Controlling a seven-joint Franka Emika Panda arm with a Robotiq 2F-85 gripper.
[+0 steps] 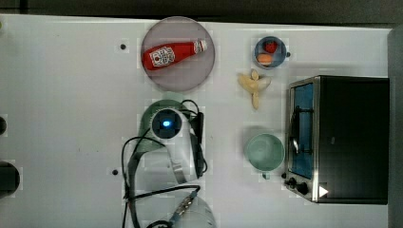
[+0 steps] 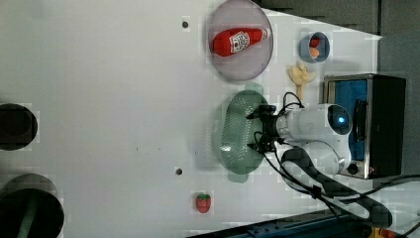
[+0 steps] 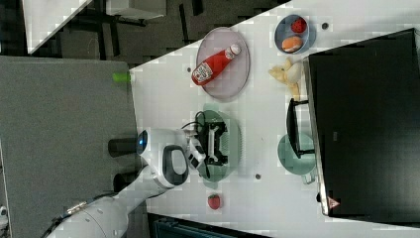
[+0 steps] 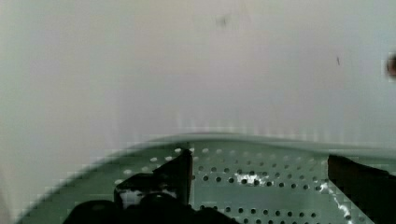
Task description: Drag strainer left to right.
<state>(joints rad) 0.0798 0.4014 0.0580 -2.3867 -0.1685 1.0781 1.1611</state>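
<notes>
1. Strainer (image 2: 233, 131) lying flat near the middle of the table (image 1: 62, 118), just below the plate (image 1: 178, 76) in the top view, well apart from the cup (image 1: 264, 152) and the oven (image 1: 349, 137).
2. Gripper (image 4: 259, 175) lowered into the perforated bowl, fingers (image 4: 175, 175) spread open with holes visible between them, gripping nothing.
3. Likely risk: fingers skating over the smooth plastic, or catching the wall and tipping the strainer, if pressed too lightly or too high.
4. Further risk: a long drag toward the top view's right ending against the cup, knocking it into the oven.
5. Ketchup (image 1: 173, 53) on the plate and the banana (image 1: 254, 85) near enough to be nudged by a crooked path.
6. Hard to tell: actual contact between fingertips and mesh; most of the strainer hidden under the arm in the top view; near rim cut off in the wrist view.
</notes>
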